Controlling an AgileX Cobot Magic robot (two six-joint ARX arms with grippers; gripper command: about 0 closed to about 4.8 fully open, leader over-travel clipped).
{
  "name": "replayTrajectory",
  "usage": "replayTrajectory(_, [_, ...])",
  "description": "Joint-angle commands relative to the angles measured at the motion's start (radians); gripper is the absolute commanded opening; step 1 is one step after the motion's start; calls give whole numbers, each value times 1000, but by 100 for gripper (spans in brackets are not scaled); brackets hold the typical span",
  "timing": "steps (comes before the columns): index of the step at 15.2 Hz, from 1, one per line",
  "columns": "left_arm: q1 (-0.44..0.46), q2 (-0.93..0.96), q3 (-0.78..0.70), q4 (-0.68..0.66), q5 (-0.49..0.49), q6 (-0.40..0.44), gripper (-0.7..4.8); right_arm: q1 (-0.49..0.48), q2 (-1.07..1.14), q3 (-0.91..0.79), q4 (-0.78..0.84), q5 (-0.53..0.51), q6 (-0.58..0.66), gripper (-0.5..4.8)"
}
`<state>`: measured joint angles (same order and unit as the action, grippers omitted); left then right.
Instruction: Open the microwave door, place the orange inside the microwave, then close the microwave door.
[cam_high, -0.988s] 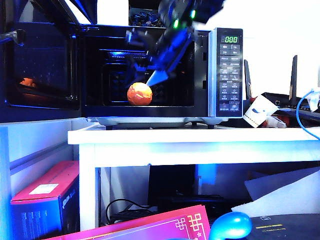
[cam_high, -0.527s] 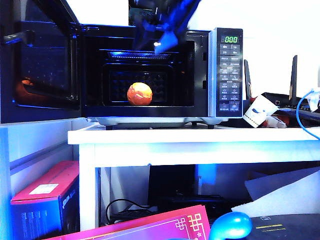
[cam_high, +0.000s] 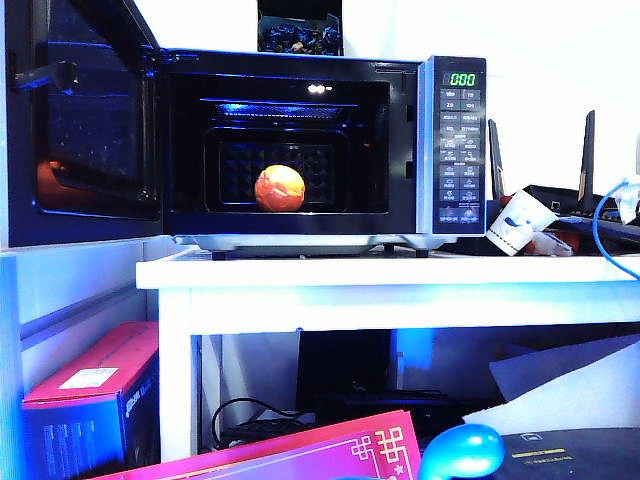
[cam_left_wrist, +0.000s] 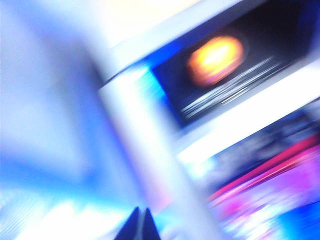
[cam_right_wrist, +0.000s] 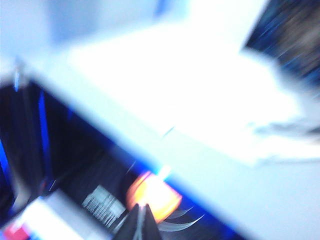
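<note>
The microwave (cam_high: 452, 140) stands on a white table with its cavity exposed. Its door (cam_high: 85, 130) is swung wide to the left, its handle bar near the left edge. The orange (cam_high: 279, 188) rests alone on the cavity floor; it also shows as a blurred glow, the orange (cam_left_wrist: 215, 59) in the left wrist view and the orange (cam_right_wrist: 152, 196) in the right wrist view. Neither arm appears in the exterior view. My left gripper (cam_left_wrist: 138, 220) is shut and empty, away from the oven. My right gripper (cam_right_wrist: 141, 215) is shut on nothing, above and apart from the fruit.
A white paper cup (cam_high: 518, 222) lies tilted right of the oven on the white table (cam_high: 380, 272). Black antennas and a blue cable sit at far right. Below are a pink box (cam_high: 95, 395), pink sheets and a blue rounded object (cam_high: 462, 452).
The right arm, which reached into the cavity over the orange, has risen out of the exterior view. The orange stays on the cavity floor. The door has moved a little.
</note>
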<state>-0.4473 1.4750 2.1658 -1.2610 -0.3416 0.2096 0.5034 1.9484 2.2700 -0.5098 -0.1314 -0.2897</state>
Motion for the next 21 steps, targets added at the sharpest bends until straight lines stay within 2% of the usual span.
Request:
replayTrajectory(1, [1, 8, -1, -146, -85, -29, -5, 1, -82, 5, 90, 27, 2, -5])
replayTrajectory(4, [1, 45, -2, -169, -41, -45, -5, 2, -149, 5, 164, 33, 2, -5])
replayTrajectory(7, [1, 78, -2, -170, -39, -45, -5, 1, -177, 5, 190, 33, 2, -5])
replayTrajectory(11, [1, 98, -6, -171, -110, -45, -5, 2, -182, 5, 193, 33, 2, -5])
replayTrajectory(16, [7, 120, -8, -172, -117, -44, -5, 2, -185, 6, 201, 33, 2, -5])
replayTrajectory(21, [7, 138, -36, -172, -45, -45, -5, 1, -202, 6, 216, 33, 1, -5])
